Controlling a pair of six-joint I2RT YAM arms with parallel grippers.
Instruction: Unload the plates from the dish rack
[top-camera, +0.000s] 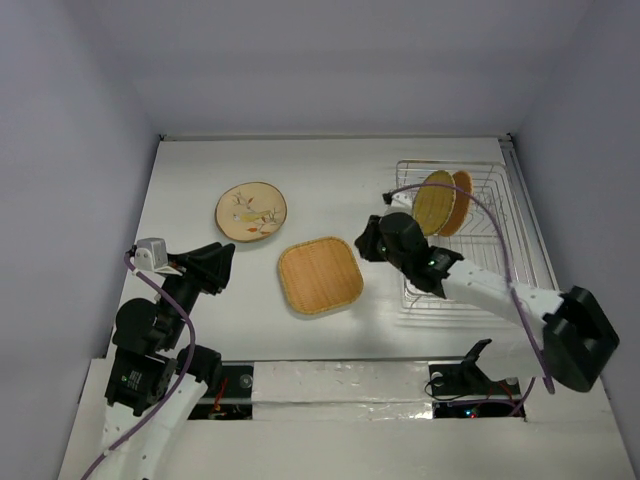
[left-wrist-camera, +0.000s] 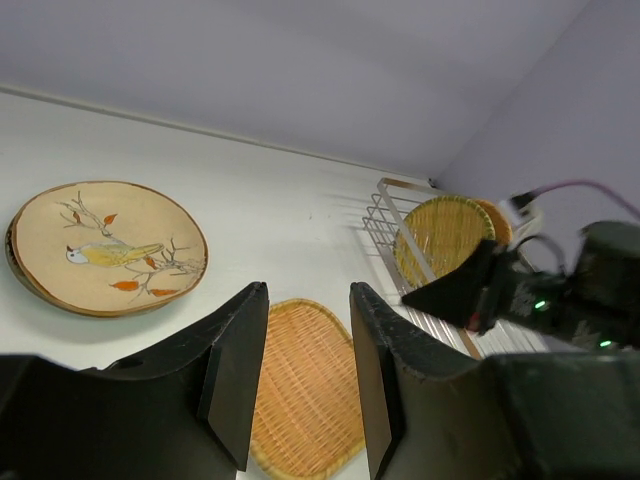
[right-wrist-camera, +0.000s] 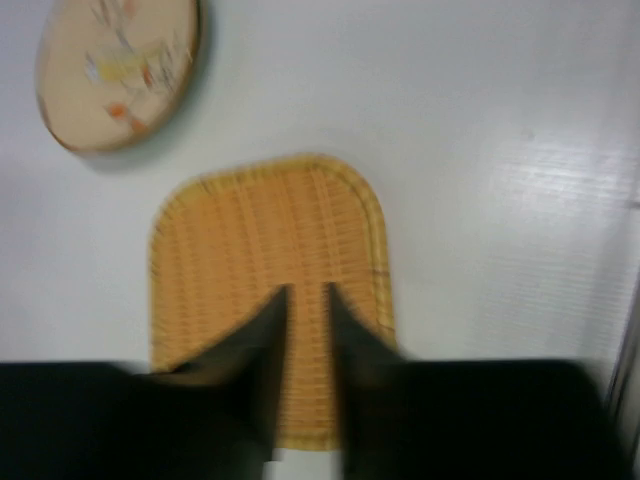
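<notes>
The tan woven rounded-square plate (top-camera: 320, 275) lies flat on the table; it also shows in the right wrist view (right-wrist-camera: 270, 230) and the left wrist view (left-wrist-camera: 300, 380). The cream plate with a bird and branch motif (top-camera: 251, 211) lies flat to its far left. Two round woven plates, one yellow (top-camera: 434, 203) and one orange (top-camera: 462, 198), stand on edge in the silver wire dish rack (top-camera: 480, 255). My right gripper (top-camera: 364, 242) hovers over the square plate's right edge, jaws slightly apart and empty (right-wrist-camera: 308, 290). My left gripper (top-camera: 224, 264) is open and empty (left-wrist-camera: 308, 290). The pale green plate is out of view.
White walls close in the table at the back and on both sides. The rack sits against the table's right edge. A raised white ledge runs along the near edge by the arm bases (top-camera: 330, 375).
</notes>
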